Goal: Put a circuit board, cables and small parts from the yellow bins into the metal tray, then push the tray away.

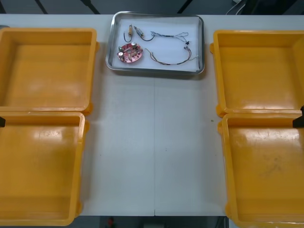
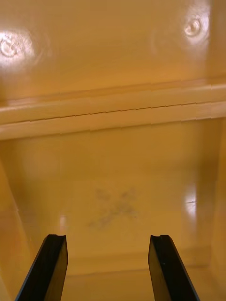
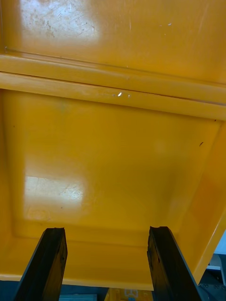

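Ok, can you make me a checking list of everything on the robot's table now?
Surface: light table, bare down the middle.
Job's things: metal tray at the far edge holds a round red circuit board and small metal parts; the four yellow bins look empty.
Clutter: nothing seen.
Grippers: left gripper open above a bin on the left; right gripper open above a bin on the right.
Cables: thin cables lie inside the tray, right of the board.
Surroundings: dark floor beyond the table.
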`<state>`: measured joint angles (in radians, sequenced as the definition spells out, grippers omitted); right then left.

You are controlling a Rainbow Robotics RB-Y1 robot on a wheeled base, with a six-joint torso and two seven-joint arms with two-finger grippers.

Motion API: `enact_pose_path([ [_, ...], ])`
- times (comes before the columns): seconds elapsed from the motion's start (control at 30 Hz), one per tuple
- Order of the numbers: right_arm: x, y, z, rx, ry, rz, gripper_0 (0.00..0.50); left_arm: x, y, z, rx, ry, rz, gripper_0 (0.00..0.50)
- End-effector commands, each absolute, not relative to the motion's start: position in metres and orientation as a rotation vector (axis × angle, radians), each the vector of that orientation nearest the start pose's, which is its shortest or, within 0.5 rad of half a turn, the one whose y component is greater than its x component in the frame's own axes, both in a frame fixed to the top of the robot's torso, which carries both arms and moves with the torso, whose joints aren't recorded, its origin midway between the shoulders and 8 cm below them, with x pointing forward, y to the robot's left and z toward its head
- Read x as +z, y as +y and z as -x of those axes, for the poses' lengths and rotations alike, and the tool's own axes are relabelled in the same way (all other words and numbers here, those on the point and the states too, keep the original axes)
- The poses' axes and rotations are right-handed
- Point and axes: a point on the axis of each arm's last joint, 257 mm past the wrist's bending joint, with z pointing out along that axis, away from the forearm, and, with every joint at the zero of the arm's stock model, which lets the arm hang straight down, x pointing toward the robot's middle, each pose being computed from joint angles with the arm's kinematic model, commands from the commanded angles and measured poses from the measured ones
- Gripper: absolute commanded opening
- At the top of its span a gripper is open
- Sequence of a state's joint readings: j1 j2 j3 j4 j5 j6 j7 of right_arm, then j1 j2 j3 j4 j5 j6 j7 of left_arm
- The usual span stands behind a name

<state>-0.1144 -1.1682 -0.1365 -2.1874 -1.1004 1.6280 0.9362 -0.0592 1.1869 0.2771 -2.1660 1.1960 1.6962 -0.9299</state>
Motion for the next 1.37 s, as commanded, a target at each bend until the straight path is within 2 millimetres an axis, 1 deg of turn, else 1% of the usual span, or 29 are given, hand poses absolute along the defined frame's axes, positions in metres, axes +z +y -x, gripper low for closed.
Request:
enact_pose_path([
  [0.03,-0.1523,-0.3674,-0.3734,-0.007,2.670,-0.065,0.500,-0.1213,0.4017,-0.3548,0.022,2.695,0.261,0.500],
  [0.27,-0.1591,-0.3643,-0.3730,-0.008,2.658,-0.062,0.500,-0.1213,0.4017,-0.3548,0.022,2.695,0.261,0.500],
  [1.37,-0.1591,-0.3643,-0.3730,-0.008,2.658,-0.062,0.500,-0.1213,0.4017,-0.3548,0.022,2.695,0.261,0.500],
])
